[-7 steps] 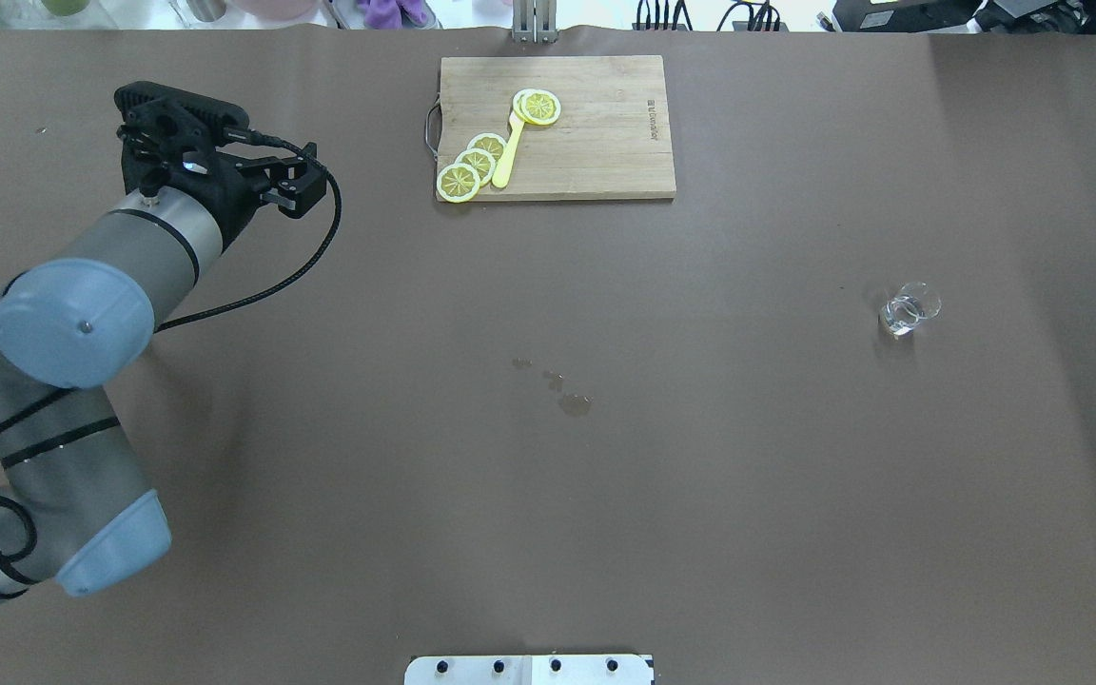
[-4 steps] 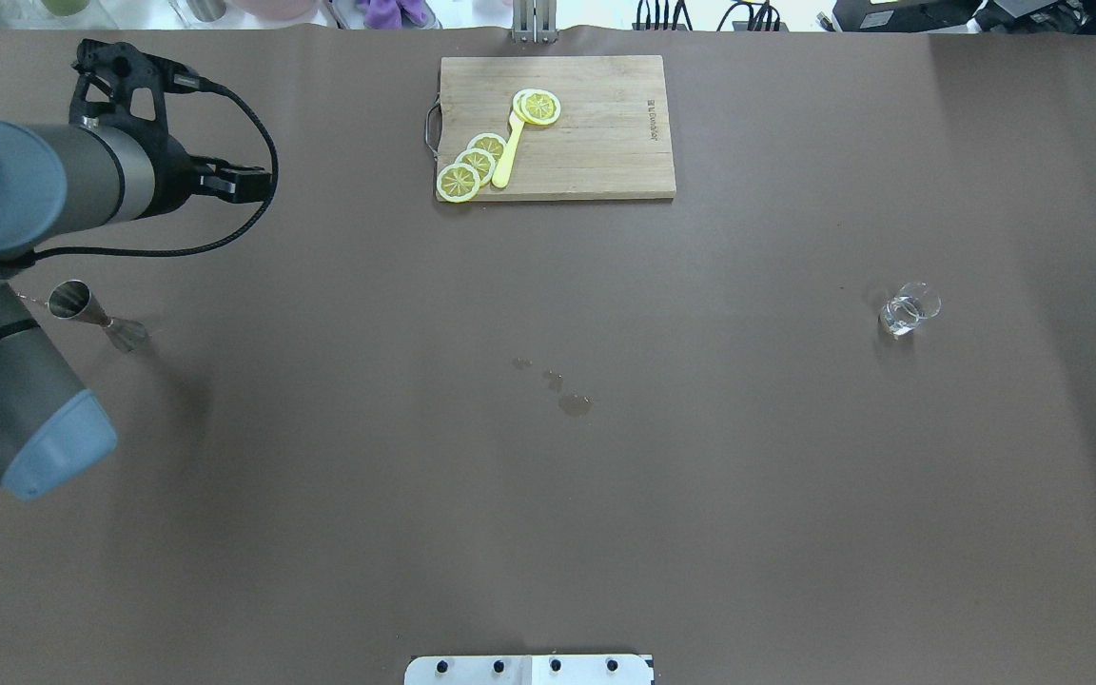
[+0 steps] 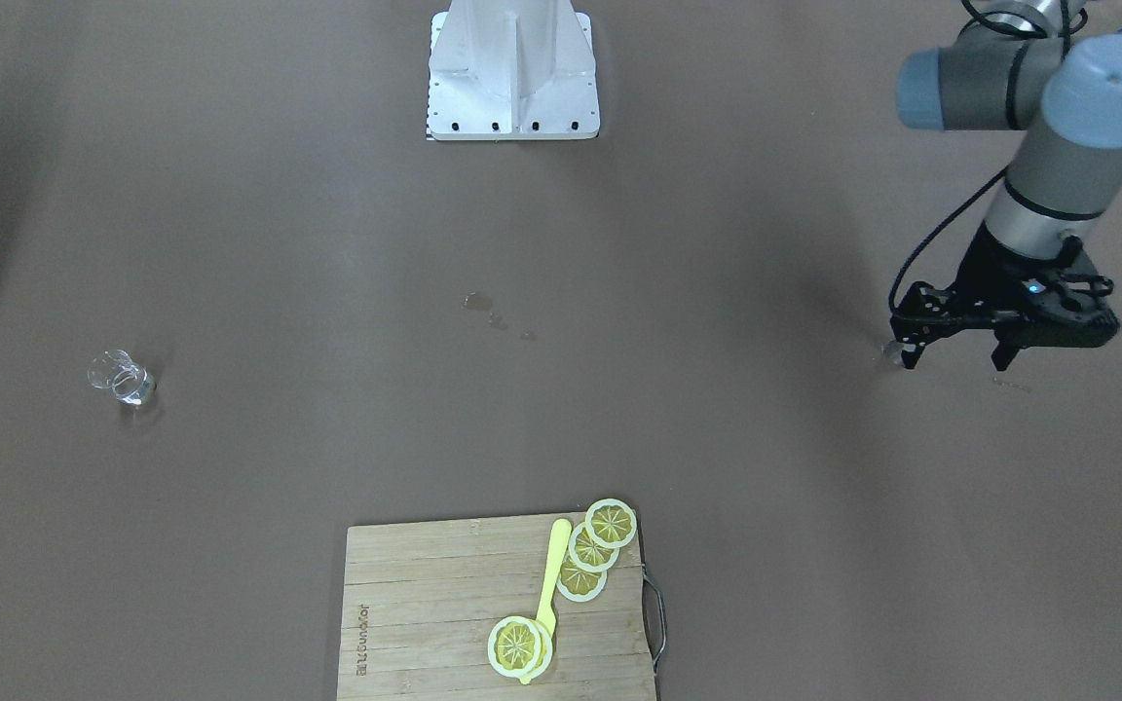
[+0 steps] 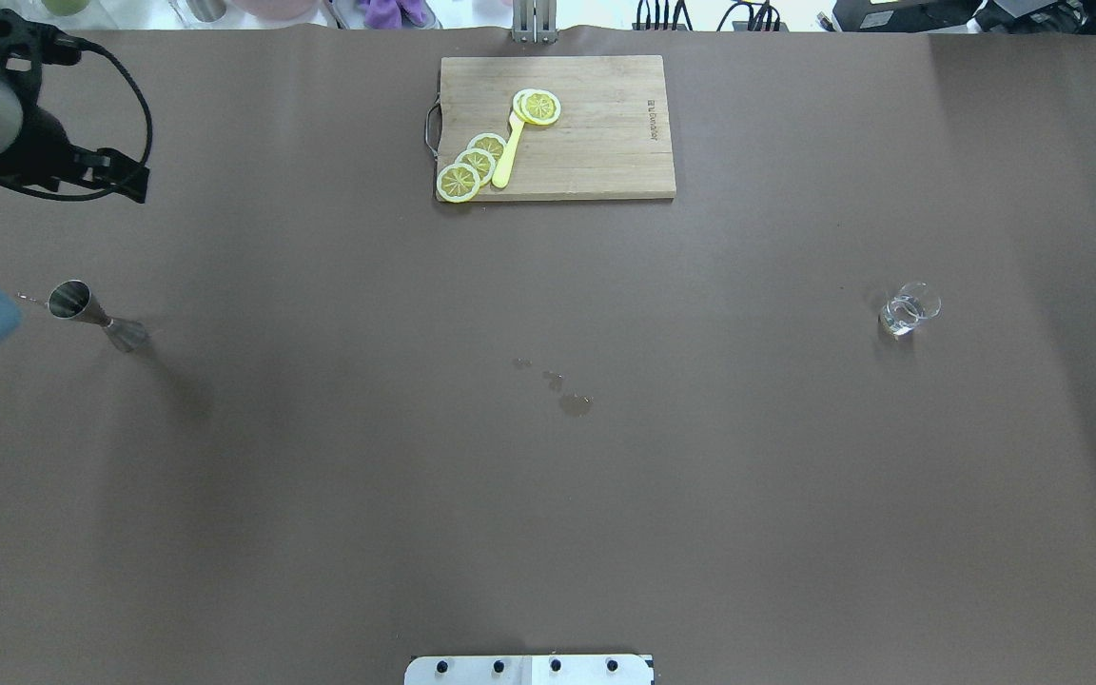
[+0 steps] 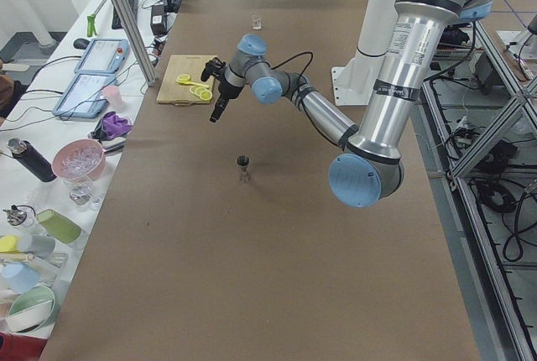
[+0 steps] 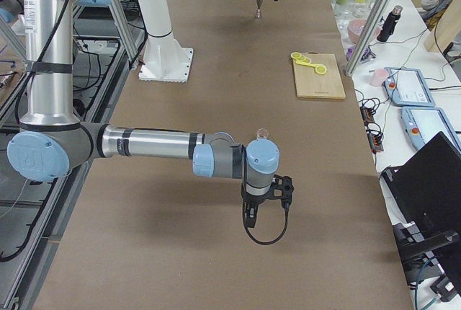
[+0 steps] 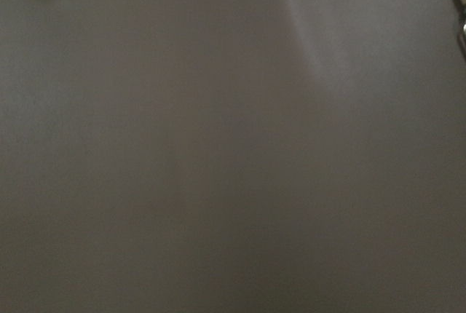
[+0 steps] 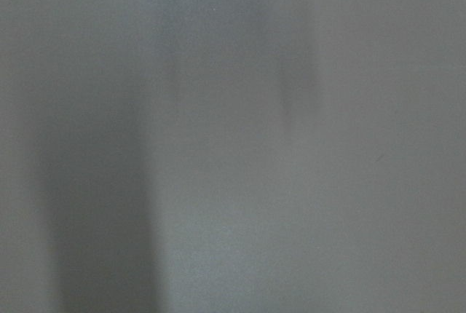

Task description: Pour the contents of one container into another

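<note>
The glass cup (image 4: 910, 309) stands upright on the table (image 4: 548, 514), near the end on the robot's R side and abt midway btwn the robot's edge and the far edge. Nothing touches it. It's clear w/ a glint low inside; whether that's liquid can't be told. The jigger (image 4: 91, 316) stands upright near the opposite end, on the robot's L, one cone down and the other open upward. It sits at abt the same depth as the cup, w/ nearly the whole table length btwn them.

The L hand (image 3: 953, 358) hangs above the table near the jigger, a bit toward the far edge and apart from it. Its fingers are spread w/ nothing btwn them. In the front-facing view one finger overlaps the jigger and hides most of it. The L-end view shows open table btwn the two.

The R hand (image 6: 268, 213) shows only in the R-end view. It's well above the table, fingers pointing down, btwn the cup and that end. Released or clenched can't be told from there. The R wrist cam gives only blurred table surface.

A cutting board (image 4: 596, 143) lies at the far edge, abt mid-length, w/ its handle toward the robot's L. On it are lemon slices (image 4: 474, 164): three overlap at the corner by the handle, and another sits on the tip of a yellow tool (image 4: 507, 157). A few wet spots (image 4: 575, 404) mark mid-table. A white base plate (image 4: 529, 669) sits at the robot's edge.
</note>
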Motion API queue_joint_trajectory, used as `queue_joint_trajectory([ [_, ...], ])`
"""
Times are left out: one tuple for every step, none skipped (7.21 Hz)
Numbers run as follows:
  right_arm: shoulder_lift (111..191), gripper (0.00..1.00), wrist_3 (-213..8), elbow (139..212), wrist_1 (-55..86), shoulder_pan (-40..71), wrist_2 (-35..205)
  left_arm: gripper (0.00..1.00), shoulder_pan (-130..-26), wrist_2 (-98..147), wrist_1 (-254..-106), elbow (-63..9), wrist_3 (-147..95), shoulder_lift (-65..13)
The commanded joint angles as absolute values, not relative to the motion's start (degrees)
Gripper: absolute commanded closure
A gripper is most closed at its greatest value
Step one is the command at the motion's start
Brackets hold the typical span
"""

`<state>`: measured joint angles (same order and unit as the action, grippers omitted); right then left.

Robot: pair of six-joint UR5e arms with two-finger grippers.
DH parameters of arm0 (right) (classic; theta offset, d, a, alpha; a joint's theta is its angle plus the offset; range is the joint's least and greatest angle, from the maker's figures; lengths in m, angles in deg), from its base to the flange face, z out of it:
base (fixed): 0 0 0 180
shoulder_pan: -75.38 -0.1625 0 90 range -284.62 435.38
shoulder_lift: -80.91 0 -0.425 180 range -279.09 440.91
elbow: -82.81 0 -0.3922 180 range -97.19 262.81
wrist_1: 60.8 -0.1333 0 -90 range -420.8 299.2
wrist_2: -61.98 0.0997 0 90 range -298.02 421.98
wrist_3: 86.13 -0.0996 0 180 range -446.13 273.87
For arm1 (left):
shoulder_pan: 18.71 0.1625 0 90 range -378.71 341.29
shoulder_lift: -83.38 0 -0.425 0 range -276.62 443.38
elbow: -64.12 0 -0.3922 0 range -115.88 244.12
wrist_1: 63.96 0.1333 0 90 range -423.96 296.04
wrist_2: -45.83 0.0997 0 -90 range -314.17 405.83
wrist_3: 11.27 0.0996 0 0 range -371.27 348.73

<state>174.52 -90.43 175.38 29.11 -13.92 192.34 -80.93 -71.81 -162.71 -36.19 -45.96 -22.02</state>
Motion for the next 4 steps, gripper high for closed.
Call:
queue_joint_trajectory([
  [174.52,0.00,-90.43,175.18,29.11,-13.92,192.41,0.01,-93.71,-82.98,-162.57,-24.19,-27.43,-20.86],
  [174.52,0.00,-90.43,175.09,29.11,-13.92,192.41,0.01,-96.90,-83.72,-162.66,-21.08,-20.48,-19.73],
  [174.43,0.00,-90.43,175.00,29.11,-13.92,192.41,0.01,-100.42,-84.33,-163.27,-19.92,-15.63,-16.50],
  [174.34,0.00,-90.43,175.00,29.11,-13.92,192.49,0.01,-102.02,-85.12,-166.58,-19.91,-12.36,-12.46],
])
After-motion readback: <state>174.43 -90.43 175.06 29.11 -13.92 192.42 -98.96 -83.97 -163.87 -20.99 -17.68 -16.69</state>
